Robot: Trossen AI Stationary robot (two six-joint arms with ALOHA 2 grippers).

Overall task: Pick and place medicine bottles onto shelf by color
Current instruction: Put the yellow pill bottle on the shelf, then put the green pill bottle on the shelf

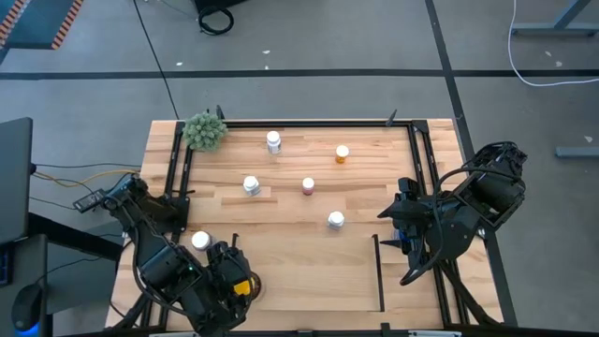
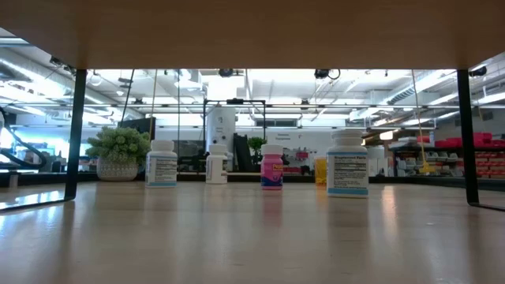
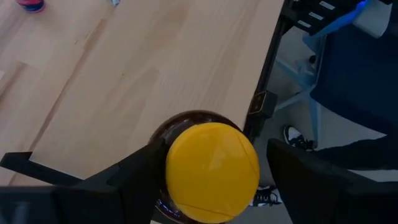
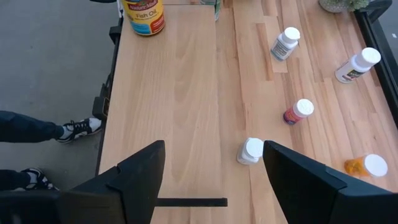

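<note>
Medicine bottles: six stand loose on the shelf, one amber bottle sits at the left gripper.

On the light planks, well apart from one another: two white bottles, a pink white-capped bottle, a small orange bottle and a further white bottle. A green plant ball occupies the far left corner beside the black rail. Another white-capped bottle stands against the left arm. The left gripper hangs at the near left edge, fingers spread above the yellow-capped amber bottle, not clamped. The right gripper hovers over the right rail, jaws parted, empty. A person's shoes show on the floor beyond the table.
</note>
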